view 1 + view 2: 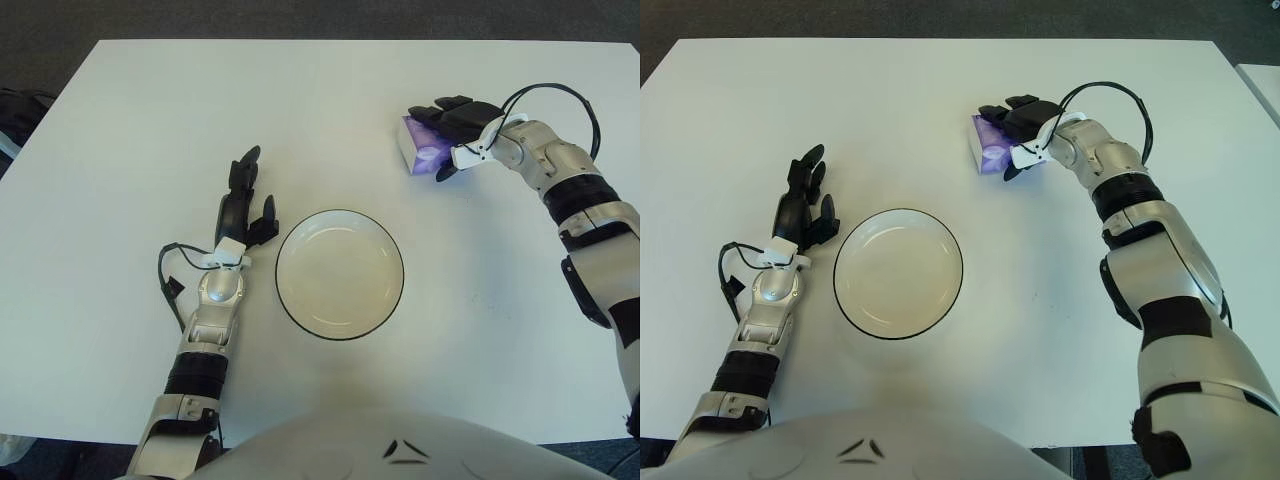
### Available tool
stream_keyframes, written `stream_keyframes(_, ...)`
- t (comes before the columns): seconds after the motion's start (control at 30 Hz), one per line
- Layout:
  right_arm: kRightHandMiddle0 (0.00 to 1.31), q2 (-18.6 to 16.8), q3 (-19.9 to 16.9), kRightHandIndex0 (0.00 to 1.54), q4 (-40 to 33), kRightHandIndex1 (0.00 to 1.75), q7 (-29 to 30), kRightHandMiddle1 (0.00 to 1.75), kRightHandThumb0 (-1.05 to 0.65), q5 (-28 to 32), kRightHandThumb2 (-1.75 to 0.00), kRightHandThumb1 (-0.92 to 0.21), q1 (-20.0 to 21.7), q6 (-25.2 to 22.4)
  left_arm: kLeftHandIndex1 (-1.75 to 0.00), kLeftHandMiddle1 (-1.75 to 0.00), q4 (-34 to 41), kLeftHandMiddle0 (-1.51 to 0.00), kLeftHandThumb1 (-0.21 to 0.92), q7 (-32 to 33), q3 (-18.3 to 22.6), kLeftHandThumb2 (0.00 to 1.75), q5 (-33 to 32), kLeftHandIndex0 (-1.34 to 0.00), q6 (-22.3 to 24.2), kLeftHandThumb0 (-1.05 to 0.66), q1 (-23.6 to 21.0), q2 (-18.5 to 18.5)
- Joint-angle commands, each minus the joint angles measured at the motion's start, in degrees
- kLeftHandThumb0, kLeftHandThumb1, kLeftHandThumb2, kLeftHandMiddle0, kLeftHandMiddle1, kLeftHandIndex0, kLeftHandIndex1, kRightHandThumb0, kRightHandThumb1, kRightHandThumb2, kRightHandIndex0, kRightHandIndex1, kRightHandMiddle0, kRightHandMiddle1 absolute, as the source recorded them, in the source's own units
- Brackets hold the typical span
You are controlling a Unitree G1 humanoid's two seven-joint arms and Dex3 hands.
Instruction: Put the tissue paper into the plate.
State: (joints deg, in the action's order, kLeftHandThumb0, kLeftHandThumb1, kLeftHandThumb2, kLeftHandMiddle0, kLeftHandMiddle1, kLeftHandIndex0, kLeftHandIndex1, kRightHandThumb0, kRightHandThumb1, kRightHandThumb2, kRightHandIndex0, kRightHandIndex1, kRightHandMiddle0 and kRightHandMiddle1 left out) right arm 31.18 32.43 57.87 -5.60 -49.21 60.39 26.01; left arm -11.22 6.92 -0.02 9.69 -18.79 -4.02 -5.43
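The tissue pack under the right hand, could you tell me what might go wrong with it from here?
1. The right hand covers the tissue pack from above; a shallow grasp could let it slip on the way.
2. The plate is shallow, so a careless drop might miss it.
The left hand shows left of the plate.

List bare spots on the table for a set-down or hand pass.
Free: inside the plate; the table far-left corner; strip between plate and right hand. Crowded: right hand over tissue pack; left hand beside plate's left rim.
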Motion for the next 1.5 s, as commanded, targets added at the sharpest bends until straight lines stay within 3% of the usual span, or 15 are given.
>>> stream_keyframes(0.0, 0.0, -1.95, 2.61, 0.0, 3.92, 0.0, 1.3, 0.0, -1.05, -1.95, -0.08, -0.92, -0.93, -0.03, -0.64, -0.04, -2.86, -0.29, 0.92, 0.31, -0.27, 0.82, 0.26, 0.0, 1.34, -0.67, 3.46, 0.58)
stream_keyframes(0.37, 0.0, -4.88, 5.24, 0.0, 9.3, 0.0, 5.56, 0.0, -1.05, -1.39, -0.07, -0.91, -0.52, -0.38, -0.62, -0.04, -2.21, -0.28, 0.92, 0.31, -0.21, 0.82, 0.35, 0.0, 1.36, -0.68, 4.04, 0.5)
stream_keyframes(0.47, 0.0, -5.68, 4.22, 0.09, 10.02, 0.07, 6.58, 0.36, -1.03, 0.22, -0.04, -0.88, -1.0, -0.86, -0.62, -0.04, -1.85, -0.29, 0.92, 0.38, -0.19, 0.83, 0.4, 0.0, 1.29, -0.68, 4.34, 0.49)
stream_keyframes(0.57, 0.0, -6.27, 3.55, 0.08, 10.68, 0.6, 6.41, 0.93, -0.95, 1.51, -0.02, -0.84, -1.04, -1.49, -0.63, -0.04, -1.63, -0.29, 0.92, 0.35, -0.18, 0.83, 0.38, 0.0, 1.25, -0.68, 4.53, 0.48)
stream_keyframes(0.6, 0.0, -6.51, 3.26, 0.07, 10.92, 0.66, 6.28, 0.98, -0.95, 1.96, -0.02, -0.83, -1.05, -1.74, -0.63, -0.04, -1.57, -0.29, 0.92, 0.33, -0.18, 0.83, 0.37, 0.0, 1.25, -0.68, 4.57, 0.47)
stream_keyframes(0.73, 0.0, -7.17, 1.87, 0.13, 11.39, 1.19, 6.68, 1.48, -0.84, 3.92, -0.02, -0.8, -1.43, -2.52, -0.63, -0.04, -1.32, -0.29, 0.92, 0.26, -0.13, 0.83, 0.23, 0.0, 1.26, -0.68, 4.74, 0.5)
stream_keyframes(0.77, 0.0, -7.43, 1.26, 0.16, 11.47, 1.28, 7.19, 1.53, -0.82, 4.63, -0.02, -0.79, -1.64, -2.8, -0.63, -0.04, -1.32, -0.29, 0.92, 0.24, -0.09, 0.83, 0.14, 0.0, 1.19, -0.68, 4.76, 0.52)
stream_keyframes(0.83, 0.18, -7.79, 0.48, 0.4, 11.49, 1.55, 8.24, 1.66, -0.69, 5.5, -0.03, -0.77, -1.96, -3.22, -0.63, -0.04, -1.26, -0.29, 0.92, 0.19, -0.06, 0.83, 0.04, 0.0, 1.1, -0.67, 4.81, 0.55)
stream_keyframes(0.97, 0.33, -8.1, -0.08, 0.58, 11.17, 1.7, 11.14, 1.72, -0.54, 6.17, -0.04, -0.75, -2.49, -3.67, -0.63, -0.04, -1.3, -0.29, 0.92, 0.13, -0.02, 0.83, -0.04, 0.0, 0.93, -0.67, 4.85, 0.52)
stream_keyframes(1.0, 0.44, -8.19, -0.34, 0.6, 10.96, 1.71, 12.62, 1.73, -0.17, 6.27, -0.51, -0.58, -2.74, -3.77, -0.63, -0.04, -1.36, -0.29, 0.92, 0.1, -0.01, 0.83, -0.06, 0.0, 0.85, -0.67, 4.84, 0.51)
stream_keyframes(1.03, 0.51, -8.33, -0.83, 0.63, 10.74, 1.72, 14.39, 1.74, 0.07, 6.59, -0.84, -0.45, -3.08, -3.67, -0.62, -0.04, -1.42, -0.29, 0.92, 0.07, 0.0, 0.83, -0.11, 0.0, 0.76, -0.66, 4.83, 0.5)
stream_keyframes(1.13, 0.69, -8.74, -2.0, 0.67, 10.54, 1.74, 17.56, 1.74, 0.36, 7.65, -1.25, -0.28, -3.84, -3.39, -0.61, -0.04, -1.54, -0.29, 0.92, 0.03, 0.02, 0.83, -0.18, 0.0, 0.68, -0.66, 4.8, 0.48)
stream_keyframes(1.27, 0.84, -9.17, -3.19, 0.71, 10.47, 1.74, 20.25, 1.75, 0.49, 9.01, -1.43, -0.2, -4.78, -3.19, -0.6, -0.04, -1.77, -0.3, 0.92, 0.1, 0.02, 0.84, -0.11, 0.0, 0.82, -0.67, 4.66, 0.47)
stream_keyframes(1.47, 0.94, -9.38, -4.18, 0.74, 9.92, 1.75, 21.1, 1.75, 0.53, 10.2, -1.5, -0.16, -5.5, -3.34, -0.6, -0.04, -1.94, -0.3, 0.92, 0.01, -0.03, 0.84, -0.13, 0.0, 0.91, -0.67, 4.56, 0.45)
